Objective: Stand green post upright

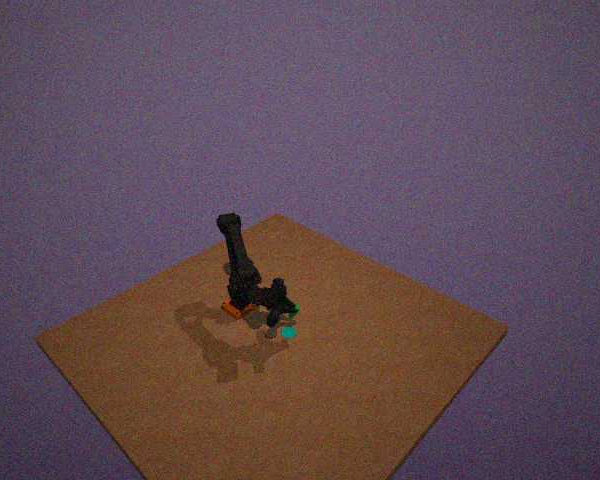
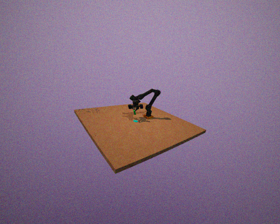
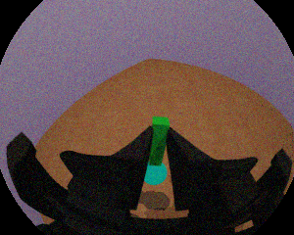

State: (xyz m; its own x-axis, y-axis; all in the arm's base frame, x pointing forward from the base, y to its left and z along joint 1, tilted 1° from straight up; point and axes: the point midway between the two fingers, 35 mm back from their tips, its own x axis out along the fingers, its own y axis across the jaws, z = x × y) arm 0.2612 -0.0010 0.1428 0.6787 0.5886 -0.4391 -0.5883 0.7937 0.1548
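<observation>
The green post (image 1: 293,312) (image 2: 134,112) (image 3: 159,147) is held in the air, close to upright but slightly tilted in the exterior view. My gripper (image 1: 295,310) (image 2: 134,110) (image 3: 160,129) is shut on the post near its upper end. The cyan circle (image 1: 288,332) (image 2: 135,121) (image 3: 156,175) lies flat on the table, below the post in the top and exterior views. In the wrist view the post's far end overlaps the circle's upper edge. The post's lower end is clear of the table; its exact height above the circle is hard to tell.
The brown table (image 1: 341,403) (image 2: 140,144) (image 3: 98,113) carries the arm's orange base (image 1: 232,308) (image 2: 148,116), which stands a short way from the circle. Shadows of the arm fall across the table near the base and the circle.
</observation>
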